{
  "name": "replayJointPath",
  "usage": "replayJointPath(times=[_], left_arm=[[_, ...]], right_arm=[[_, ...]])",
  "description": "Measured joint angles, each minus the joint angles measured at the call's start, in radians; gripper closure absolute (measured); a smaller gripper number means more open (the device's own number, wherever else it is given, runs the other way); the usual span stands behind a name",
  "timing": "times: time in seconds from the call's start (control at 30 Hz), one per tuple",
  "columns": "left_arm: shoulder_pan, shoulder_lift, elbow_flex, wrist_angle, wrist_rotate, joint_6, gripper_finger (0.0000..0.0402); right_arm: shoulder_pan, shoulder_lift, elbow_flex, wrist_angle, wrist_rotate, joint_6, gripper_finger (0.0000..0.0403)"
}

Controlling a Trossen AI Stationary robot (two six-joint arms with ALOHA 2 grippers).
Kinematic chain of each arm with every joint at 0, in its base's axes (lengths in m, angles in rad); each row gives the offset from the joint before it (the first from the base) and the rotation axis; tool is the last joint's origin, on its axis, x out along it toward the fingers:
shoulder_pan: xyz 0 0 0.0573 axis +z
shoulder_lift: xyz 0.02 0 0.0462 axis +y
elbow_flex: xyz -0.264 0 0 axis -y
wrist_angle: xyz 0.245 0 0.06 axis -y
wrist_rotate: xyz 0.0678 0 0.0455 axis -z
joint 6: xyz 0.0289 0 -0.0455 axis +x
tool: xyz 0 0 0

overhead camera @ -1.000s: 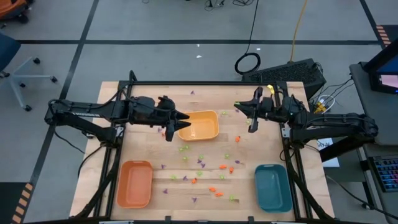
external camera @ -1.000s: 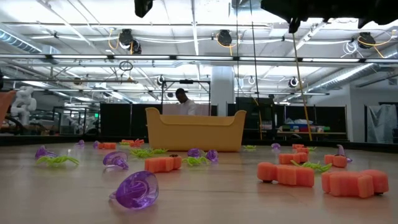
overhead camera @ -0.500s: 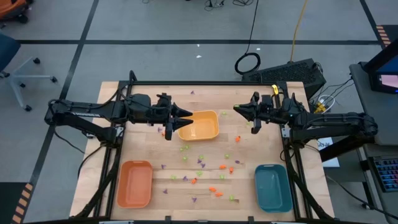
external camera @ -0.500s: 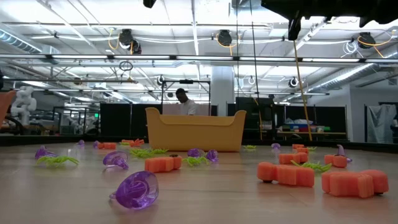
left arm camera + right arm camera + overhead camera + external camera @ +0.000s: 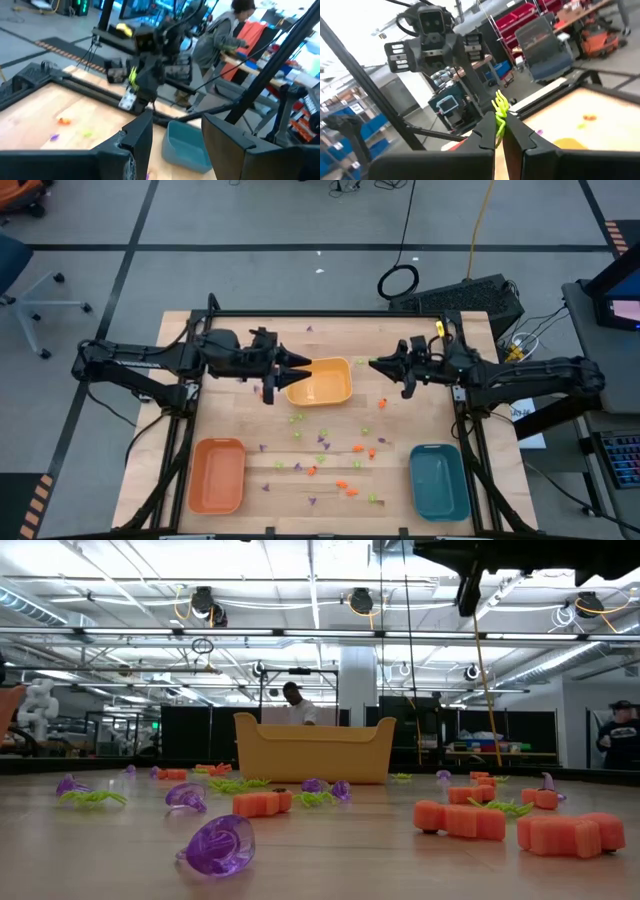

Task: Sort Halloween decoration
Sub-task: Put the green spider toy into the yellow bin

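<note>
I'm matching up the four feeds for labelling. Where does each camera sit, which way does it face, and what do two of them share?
High view: above the table, straight down; both arms, left gripper at the yellow tray, right gripper beside it.
Low view: at tabletop height, level across scattered pieces toward the yellow tray; an arm's dark underside at top.
Left wrist view: past its own open fingers toward the right arm and teal tray.
Right wrist view: past its shut fingers pinching a light green piece, facing the left arm.
Shared: high and low both show the yellow tray.
</note>
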Motion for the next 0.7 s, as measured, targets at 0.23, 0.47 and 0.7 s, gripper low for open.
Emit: replayJointPath(times=[0.23,0.47,0.7], left_arm=[[0.049,0.034,0.082,-0.013,-0.001,-0.077,0.023],[0.106,0.162,0.245,-0.071,0.088,-0.079,0.023],[0.137,0.254,0.388,-0.075,0.098,-0.079,0.023]], right_arm=[[0.0,0.043,0.018,0.05,0.0,0.037,0.0403],[0.0,0.127,0.149,0.008,-0.005,-0.011,0.0403],[0.0,0.217,0.312,-0.119,-0.011,-0.063,0.0403]])
